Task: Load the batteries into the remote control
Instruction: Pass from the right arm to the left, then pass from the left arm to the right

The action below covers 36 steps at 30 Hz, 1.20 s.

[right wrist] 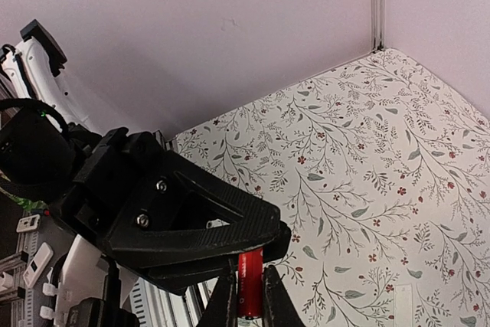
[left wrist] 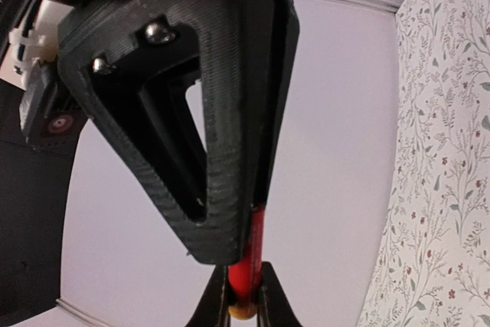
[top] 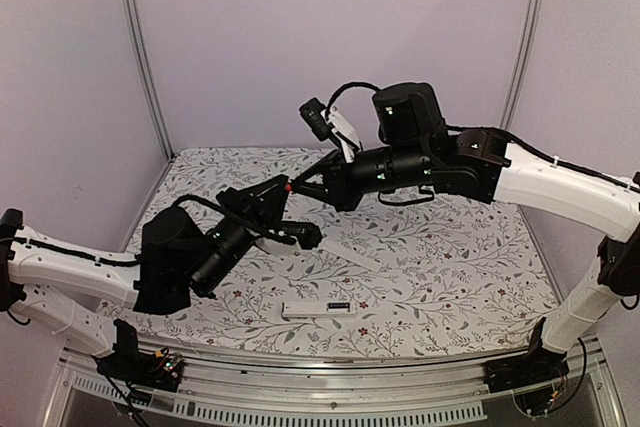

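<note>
A red battery (top: pixel 289 187) hangs in the air above the middle of the flowered table, and both grippers meet on it. My left gripper (top: pixel 283 191) reaches up from the left. In its wrist view its fingers are shut on the gold-tipped end of the red battery (left wrist: pixel 246 266). My right gripper (top: pixel 297 185) comes in from the right and is shut on the other end of the red battery (right wrist: pixel 250 296). The white remote control (top: pixel 318 309) lies flat near the table's front edge, with a dark mark at its right end, well below both grippers.
A thin white cover plate (top: pixel 350 252) lies on the table between the grippers and the remote. Pale walls with metal posts (top: pixel 143 52) close in the back and sides. A metal rail (top: pixel 330 387) runs along the front edge by the arm bases.
</note>
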Each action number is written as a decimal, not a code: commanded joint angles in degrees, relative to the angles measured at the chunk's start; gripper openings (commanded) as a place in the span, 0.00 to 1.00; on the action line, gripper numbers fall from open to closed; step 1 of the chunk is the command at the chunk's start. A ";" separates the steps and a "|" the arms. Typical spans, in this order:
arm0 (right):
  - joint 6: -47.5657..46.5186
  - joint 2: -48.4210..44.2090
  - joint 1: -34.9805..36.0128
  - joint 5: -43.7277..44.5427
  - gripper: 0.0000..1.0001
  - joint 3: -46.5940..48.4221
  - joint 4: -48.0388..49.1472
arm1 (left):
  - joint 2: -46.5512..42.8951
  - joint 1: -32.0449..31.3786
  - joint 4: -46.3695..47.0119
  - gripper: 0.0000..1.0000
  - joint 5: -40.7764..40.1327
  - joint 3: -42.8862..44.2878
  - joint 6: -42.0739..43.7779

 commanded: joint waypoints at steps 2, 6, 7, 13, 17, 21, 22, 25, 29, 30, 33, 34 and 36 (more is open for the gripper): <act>-0.51 1.94 0.49 -0.33 0.00 0.93 0.58 | 0.15 -1.71 3.05 0.00 0.60 -0.21 -0.92; -1.04 0.77 0.47 1.59 0.05 1.31 0.19 | -0.14 -1.91 5.62 0.00 1.46 -0.66 -6.85; -1.41 0.22 0.49 2.15 0.12 1.45 0.25 | -0.37 -2.00 5.61 0.00 1.59 -0.40 -10.32; -5.02 -8.46 0.49 -0.22 0.46 -1.87 8.32 | -5.96 -1.97 -2.60 0.00 9.61 0.68 -46.34; -7.29 -15.93 0.49 -6.91 0.69 -11.80 20.65 | -10.08 -1.24 2.10 0.00 21.16 -2.79 -64.40; -9.16 -19.94 0.49 -11.23 0.71 -17.40 29.55 | -10.60 -0.97 5.06 0.00 29.09 -3.49 -72.55; -9.48 -20.03 0.49 -11.76 0.69 -17.83 30.63 | -10.59 -0.94 5.17 0.00 31.27 -3.37 -73.56; -9.74 -18.55 0.97 -13.65 0.64 -17.10 32.08 | -10.23 -0.99 5.69 0.00 36.24 -2.45 -75.53; -12.14 -15.34 2.52 -18.81 0.56 -14.71 32.54 | -9.53 -0.91 5.21 0.00 37.75 -0.97 -75.94; -13.14 -14.17 3.12 -19.36 0.54 -14.06 32.41 | -9.45 -0.93 5.34 0.00 37.83 -0.86 -76.32; -15.03 -11.82 4.24 -18.76 0.46 -12.07 31.75 | -9.27 -0.97 4.69 0.00 38.29 -0.26 -76.86; -15.28 -10.82 4.34 -19.22 0.43 -11.50 31.65 | -9.14 -0.95 4.39 0.00 38.25 -0.11 -76.98; -15.37 -9.70 4.44 -19.73 0.38 -10.72 31.65 | -9.08 -0.93 4.27 0.00 38.00 -0.19 -77.15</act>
